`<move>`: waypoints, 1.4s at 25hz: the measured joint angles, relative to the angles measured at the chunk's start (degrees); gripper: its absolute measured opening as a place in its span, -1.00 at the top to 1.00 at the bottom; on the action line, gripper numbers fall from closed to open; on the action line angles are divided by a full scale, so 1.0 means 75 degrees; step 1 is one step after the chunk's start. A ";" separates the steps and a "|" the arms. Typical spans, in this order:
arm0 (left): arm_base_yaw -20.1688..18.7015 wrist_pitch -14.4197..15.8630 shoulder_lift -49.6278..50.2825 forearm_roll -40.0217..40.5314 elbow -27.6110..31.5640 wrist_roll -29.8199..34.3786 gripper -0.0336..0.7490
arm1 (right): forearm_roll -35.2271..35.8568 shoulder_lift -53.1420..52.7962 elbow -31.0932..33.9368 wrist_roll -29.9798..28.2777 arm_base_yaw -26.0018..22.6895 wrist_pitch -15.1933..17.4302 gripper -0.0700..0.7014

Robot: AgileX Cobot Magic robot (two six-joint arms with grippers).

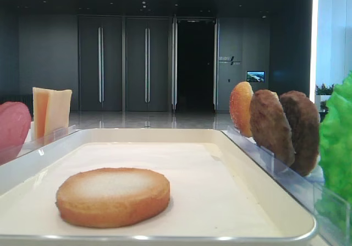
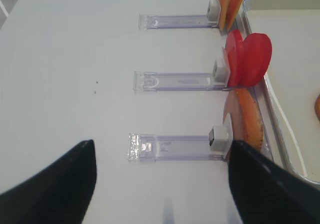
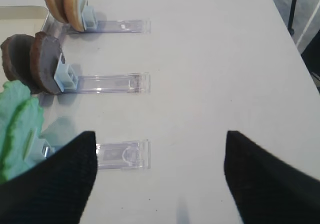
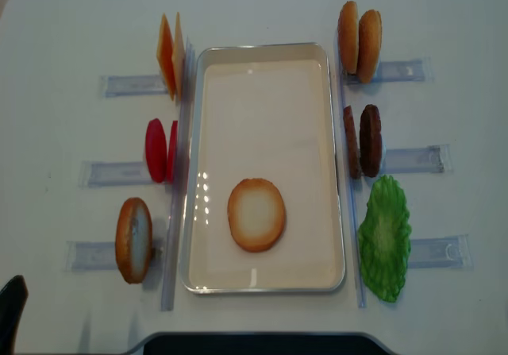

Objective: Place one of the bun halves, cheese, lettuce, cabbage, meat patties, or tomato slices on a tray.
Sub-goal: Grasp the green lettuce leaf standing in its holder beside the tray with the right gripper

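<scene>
Bun halves sit apart from both pincers: the left gripper (image 2: pixel 160 184) and right gripper (image 3: pixel 160 176) hang spread wide and hold nothing above the white table (image 4: pixel 63 45). Outward, one bun half (image 4: pixel 256 214) lies flat in the tray (image 4: pixel 333 156), toward six o'clock. At three o'clock stand the meat patties (image 4: pixel 363 140); at nine, the tomato slices (image 4: pixel 159 150).
</scene>
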 joint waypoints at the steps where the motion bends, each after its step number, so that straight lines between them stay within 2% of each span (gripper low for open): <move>1: 0.0000 0.0000 0.0000 0.0000 0.0000 0.0000 -0.69 | 0.0000 0.0000 0.0000 0.0000 0.0000 0.0000 -0.56; 17: 0.0000 0.0000 0.0000 0.0000 0.0000 0.0000 -0.46 | 0.0033 0.0197 -0.0008 0.0000 0.0000 0.0009 -0.56; 24: 0.0000 0.0000 0.0000 0.0000 0.0000 0.0000 -0.31 | 0.0826 0.2608 -0.0705 0.0000 0.0000 0.0110 -0.56; 29: 0.0000 0.0000 0.0000 0.0000 0.0000 0.0000 -0.21 | 0.0886 0.4670 -0.1563 -0.0005 0.0000 0.0119 -0.56; 35: 0.0000 0.0000 0.0000 0.0000 0.0000 0.0005 -0.09 | 0.0904 0.7153 -0.2651 -0.0072 0.0000 0.0439 -0.56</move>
